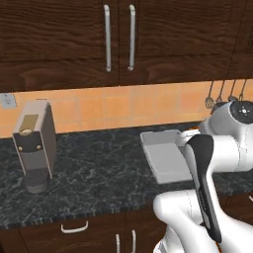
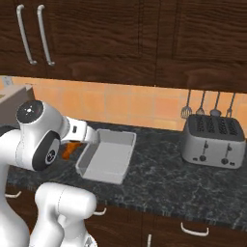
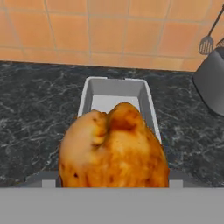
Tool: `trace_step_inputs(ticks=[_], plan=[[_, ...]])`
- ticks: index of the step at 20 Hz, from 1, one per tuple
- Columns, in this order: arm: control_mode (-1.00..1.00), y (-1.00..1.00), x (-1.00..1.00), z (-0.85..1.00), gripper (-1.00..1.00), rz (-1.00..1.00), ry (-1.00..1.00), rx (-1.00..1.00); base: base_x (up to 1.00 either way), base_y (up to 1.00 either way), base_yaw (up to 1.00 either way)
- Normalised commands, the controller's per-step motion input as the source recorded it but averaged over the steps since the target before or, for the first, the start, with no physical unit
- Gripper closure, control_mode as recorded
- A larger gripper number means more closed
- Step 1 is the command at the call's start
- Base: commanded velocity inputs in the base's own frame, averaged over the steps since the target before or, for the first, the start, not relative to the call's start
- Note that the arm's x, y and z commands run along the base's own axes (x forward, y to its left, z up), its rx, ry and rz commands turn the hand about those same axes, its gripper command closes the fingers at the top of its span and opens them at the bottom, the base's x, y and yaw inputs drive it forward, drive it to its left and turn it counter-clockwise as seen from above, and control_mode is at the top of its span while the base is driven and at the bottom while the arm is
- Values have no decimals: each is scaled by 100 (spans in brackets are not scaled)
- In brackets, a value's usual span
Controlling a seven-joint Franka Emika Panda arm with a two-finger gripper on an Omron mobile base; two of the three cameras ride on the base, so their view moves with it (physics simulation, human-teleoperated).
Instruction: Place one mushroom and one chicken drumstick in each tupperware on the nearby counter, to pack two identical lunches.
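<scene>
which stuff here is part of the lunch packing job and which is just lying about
Part of the job:
- chicken drumstick, at the gripper
- grey tupperware
- counter

Just lying about:
- coffee machine
- toaster
- hanging utensils

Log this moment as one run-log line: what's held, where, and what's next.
held: chicken drumstick | gripper: closed on it | position: above grey tupperware on the counter | tupperware: looks empty | next: likely lower and release

counter point(image 1: 99, 173) (tupperware point(image 2: 107, 157), toaster point(image 2: 213, 141))
</scene>
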Motion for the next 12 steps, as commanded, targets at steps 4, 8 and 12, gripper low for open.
trace_step_inputs(ticks=[4,8,12], plan=[[-100,16,16,-40,100,0,0,-9,27,49,0],[-100,-43,19,-58,100,0,0,-5,0,0,0],[-100,-80,50,-48,100,7,1,0,0,0,0]])
